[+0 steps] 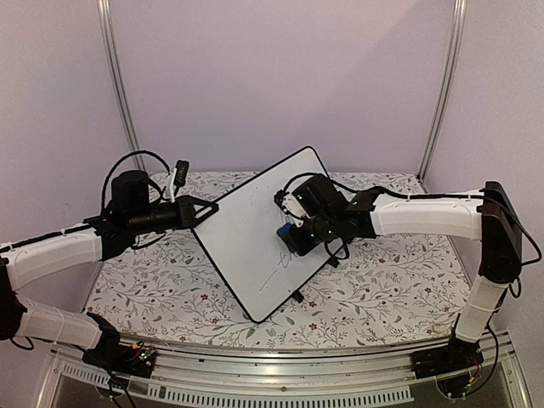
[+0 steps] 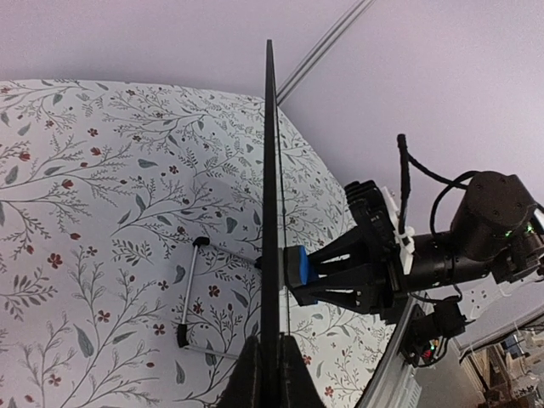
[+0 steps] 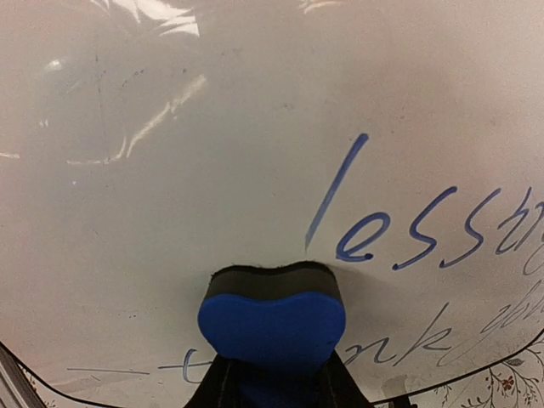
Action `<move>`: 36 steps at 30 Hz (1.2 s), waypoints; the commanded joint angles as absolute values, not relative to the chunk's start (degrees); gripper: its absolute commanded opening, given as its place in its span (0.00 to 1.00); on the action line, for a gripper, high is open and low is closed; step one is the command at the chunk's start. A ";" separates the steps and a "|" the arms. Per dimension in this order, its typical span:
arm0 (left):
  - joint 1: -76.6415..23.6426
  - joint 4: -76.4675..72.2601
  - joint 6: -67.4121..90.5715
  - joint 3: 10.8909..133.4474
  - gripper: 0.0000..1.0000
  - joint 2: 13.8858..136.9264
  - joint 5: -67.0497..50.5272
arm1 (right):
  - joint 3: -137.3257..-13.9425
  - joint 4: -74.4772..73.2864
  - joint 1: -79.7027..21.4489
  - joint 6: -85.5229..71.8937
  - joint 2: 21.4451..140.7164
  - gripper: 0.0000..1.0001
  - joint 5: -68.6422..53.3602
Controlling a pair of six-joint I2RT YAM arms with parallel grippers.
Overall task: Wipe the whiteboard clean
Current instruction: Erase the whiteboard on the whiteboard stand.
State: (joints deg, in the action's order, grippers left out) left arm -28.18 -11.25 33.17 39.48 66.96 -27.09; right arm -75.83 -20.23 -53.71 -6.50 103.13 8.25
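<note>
Left gripper pinches the whiteboard edge; right gripper, clamped on the blue eraser, should press its felt flat and sweep across the handwriting

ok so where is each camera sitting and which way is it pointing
Top external: above and behind the bases, looking down and forward at the table; both arms show, the whiteboard between them.
Left wrist: on the left arm, sighting along the whiteboard's edge, which the left gripper clamps; own fingers at the bottom, right arm beyond.
Right wrist: facing the board's written side close up; the right gripper holds the blue eraser against it.
Shared: all three show the whiteboard; both wrist views show the eraser.
</note>
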 commanded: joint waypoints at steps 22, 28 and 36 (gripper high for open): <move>-30.07 -14.25 30.79 41.13 0.00 63.82 -32.42 | -75.31 -22.61 -53.02 -6.80 104.53 0.00 8.44; -29.67 -14.87 31.40 41.04 0.00 64.13 -33.44 | -77.53 -22.46 -53.00 -6.73 103.73 0.00 8.93; -29.63 -14.86 31.38 40.96 0.00 64.51 -33.36 | -89.27 -24.71 -53.08 -3.80 108.33 0.00 7.51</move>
State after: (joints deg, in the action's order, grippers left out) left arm -28.23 -10.76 33.28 39.48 66.30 -27.57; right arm -82.65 -24.38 -53.54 -5.56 105.01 8.10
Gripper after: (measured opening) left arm 0.043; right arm 0.246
